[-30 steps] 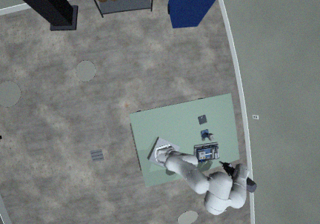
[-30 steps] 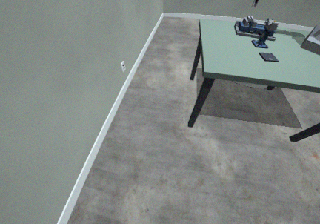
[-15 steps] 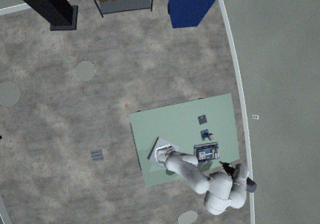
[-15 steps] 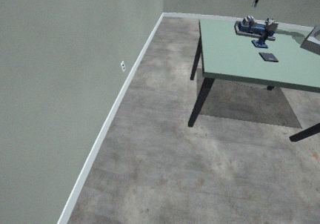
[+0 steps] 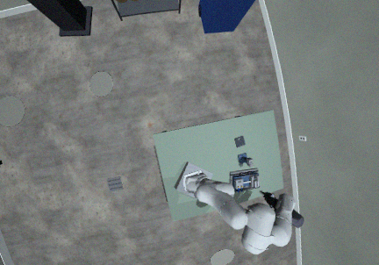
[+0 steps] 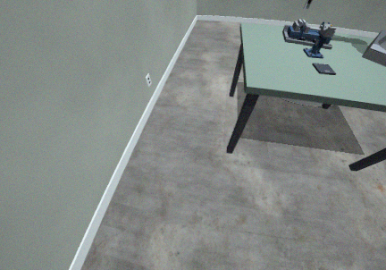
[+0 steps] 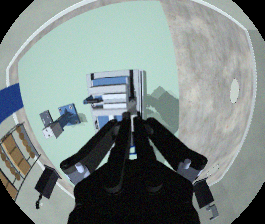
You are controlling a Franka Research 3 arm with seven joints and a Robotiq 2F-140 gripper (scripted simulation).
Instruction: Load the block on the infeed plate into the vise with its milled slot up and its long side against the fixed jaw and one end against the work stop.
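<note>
My gripper [image 5: 261,192] [image 6: 306,6] [image 7: 132,108] is shut with nothing visible between the fingertips. It is above the table, near the vise [image 5: 232,173] [image 6: 292,35] [image 7: 94,77]. In the wrist view the fingertips overlap the vise's lower right side. Light and grey bars show in the vise, but I cannot tell whether one is the part. The V-block [image 5: 249,161] [image 7: 53,131] sits tilted on a blue stand [image 6: 314,53] [image 7: 69,113] beside the vise. The dark infeed plate [image 5: 239,141] [image 6: 323,69] [image 7: 45,117] lies beyond it; no block is distinct on it.
The green table [image 5: 210,143] [image 6: 277,70] [image 7: 58,60] carries all of these. A grey angled box [image 5: 181,179] [image 6: 377,51] stands near the table's other end, partly hidden under the arm [image 5: 225,209] in the top view. A blue cabinet [image 5: 228,11] [image 7: 8,103] and a shelf rack stand away from the table.
</note>
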